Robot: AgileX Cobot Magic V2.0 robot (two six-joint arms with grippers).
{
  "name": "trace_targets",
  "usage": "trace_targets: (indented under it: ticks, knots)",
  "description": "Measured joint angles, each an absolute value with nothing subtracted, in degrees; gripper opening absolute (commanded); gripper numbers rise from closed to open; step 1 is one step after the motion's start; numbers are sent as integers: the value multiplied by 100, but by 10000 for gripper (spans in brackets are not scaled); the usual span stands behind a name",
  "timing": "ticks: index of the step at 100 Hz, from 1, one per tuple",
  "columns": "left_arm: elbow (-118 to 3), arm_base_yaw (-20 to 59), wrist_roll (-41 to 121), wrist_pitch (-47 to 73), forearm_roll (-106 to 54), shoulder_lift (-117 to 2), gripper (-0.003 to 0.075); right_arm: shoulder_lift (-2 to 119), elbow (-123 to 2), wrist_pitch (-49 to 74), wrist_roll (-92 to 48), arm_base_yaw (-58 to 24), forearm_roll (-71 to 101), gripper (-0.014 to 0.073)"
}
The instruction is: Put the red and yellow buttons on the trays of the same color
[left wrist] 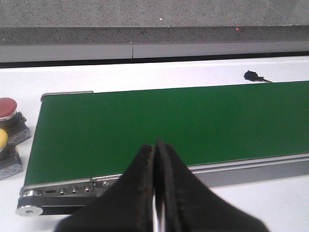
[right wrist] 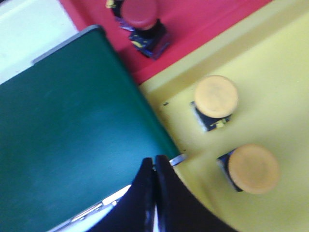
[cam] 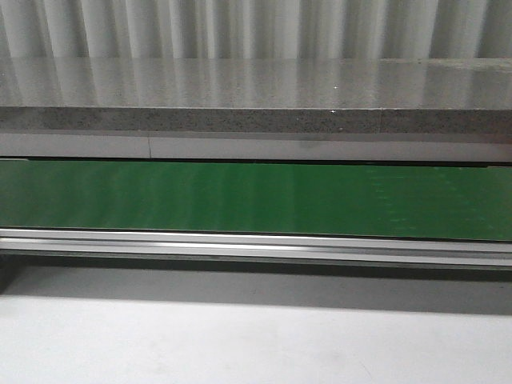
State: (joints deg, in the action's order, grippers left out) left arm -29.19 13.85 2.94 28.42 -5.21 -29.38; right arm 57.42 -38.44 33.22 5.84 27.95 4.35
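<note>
In the right wrist view, two yellow buttons (right wrist: 216, 96) (right wrist: 253, 168) stand on the yellow tray (right wrist: 285, 87), and a red button (right wrist: 140, 14) stands on the red tray (right wrist: 193, 24). My right gripper (right wrist: 154, 161) is shut and empty, over the corner where the green belt (right wrist: 72, 135) meets the yellow tray. In the left wrist view, a red button (left wrist: 7, 107) and a yellow button (left wrist: 2, 138) stand on the white table beside the belt's end. My left gripper (left wrist: 155, 145) is shut and empty at the belt's near edge. Neither gripper shows in the front view.
The green conveyor belt (cam: 256, 200) runs across the front view, with a metal rail (cam: 256, 244) on its near side and a grey speckled ledge (cam: 256, 96) behind. A small black connector (left wrist: 252, 75) lies on the white table beyond the belt.
</note>
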Motion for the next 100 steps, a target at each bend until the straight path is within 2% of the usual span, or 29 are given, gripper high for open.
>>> trace_targets:
  ticks: [34, 55, 74, 100]
  knots:
    - [-2919, 1385, 294, 2842, -521, -2938, -20, 5254, -3844, 3465, -150, 876, 435, -65]
    - [-2919, 1385, 294, 2842, -521, -2938, -20, 4679, -3756, 3465, -633, -18, 435, -65]
    - [-2919, 1385, 294, 2842, -521, -2938, -20, 4003, -3551, 3465, -723, -425, 435, -65]
    - [-2919, 1385, 294, 2842, -521, -2938, -20, 2929, -3164, 3588, -888, -505, 435, -65]
